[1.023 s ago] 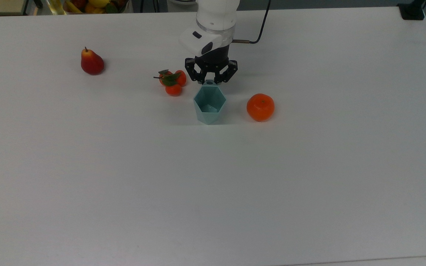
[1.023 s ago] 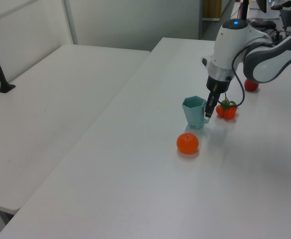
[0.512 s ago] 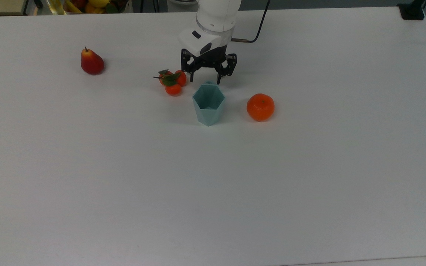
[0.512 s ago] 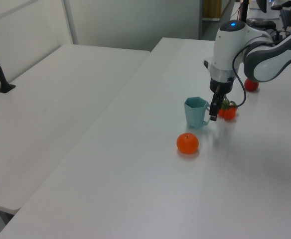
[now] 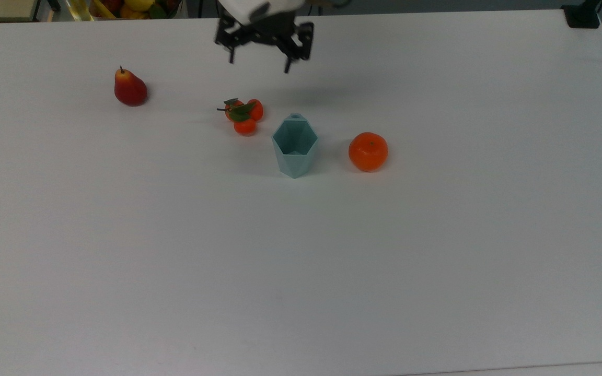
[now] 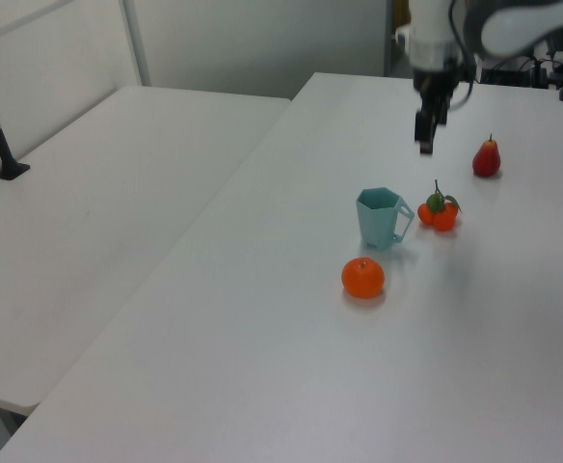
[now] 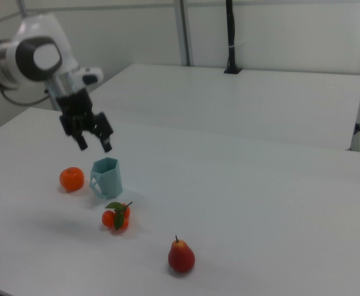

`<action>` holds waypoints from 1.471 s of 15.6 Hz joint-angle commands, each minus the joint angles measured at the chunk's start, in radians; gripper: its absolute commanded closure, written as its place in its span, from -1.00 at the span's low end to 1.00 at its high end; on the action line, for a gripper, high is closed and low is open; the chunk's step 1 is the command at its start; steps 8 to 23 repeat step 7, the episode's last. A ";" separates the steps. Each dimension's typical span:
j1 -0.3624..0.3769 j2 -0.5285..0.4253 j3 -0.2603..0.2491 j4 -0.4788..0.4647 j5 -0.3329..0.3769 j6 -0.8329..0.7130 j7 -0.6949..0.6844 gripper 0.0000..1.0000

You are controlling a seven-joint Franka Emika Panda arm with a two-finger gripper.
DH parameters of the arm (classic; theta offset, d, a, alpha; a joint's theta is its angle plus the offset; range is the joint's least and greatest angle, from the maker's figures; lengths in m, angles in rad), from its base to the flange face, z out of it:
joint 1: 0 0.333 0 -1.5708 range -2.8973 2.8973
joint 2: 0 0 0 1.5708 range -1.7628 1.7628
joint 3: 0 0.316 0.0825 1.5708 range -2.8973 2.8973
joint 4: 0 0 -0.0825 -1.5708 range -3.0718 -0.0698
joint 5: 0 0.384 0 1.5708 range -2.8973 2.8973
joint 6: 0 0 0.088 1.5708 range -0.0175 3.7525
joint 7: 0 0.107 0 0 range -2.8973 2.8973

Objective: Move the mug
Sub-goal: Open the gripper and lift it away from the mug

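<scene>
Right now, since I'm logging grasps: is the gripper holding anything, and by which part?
Nothing is held. The gripper hangs open above the table, apart from the mug, which stands upright by itself.

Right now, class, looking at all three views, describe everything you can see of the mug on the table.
The mug is pale teal-blue, matte and plastic-looking, with a hexagonal rim and faceted sides tapering toward the base. An angular loop handle with an open gap sticks out at its side. It stands upright and empty on the white table, between the orange and the cluster of small tomato-like fruits, touching neither. The end effector hangs open above and apart from it.
</scene>
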 commanded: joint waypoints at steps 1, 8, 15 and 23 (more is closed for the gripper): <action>-0.040 0.004 -0.020 0.184 0.055 -0.179 -0.093 -1.00; -0.040 0.003 -0.036 0.240 0.064 -0.304 -0.096 -1.00; -0.040 0.003 -0.036 0.240 0.064 -0.304 -0.096 -1.00; -0.040 0.003 -0.036 0.240 0.064 -0.304 -0.096 -1.00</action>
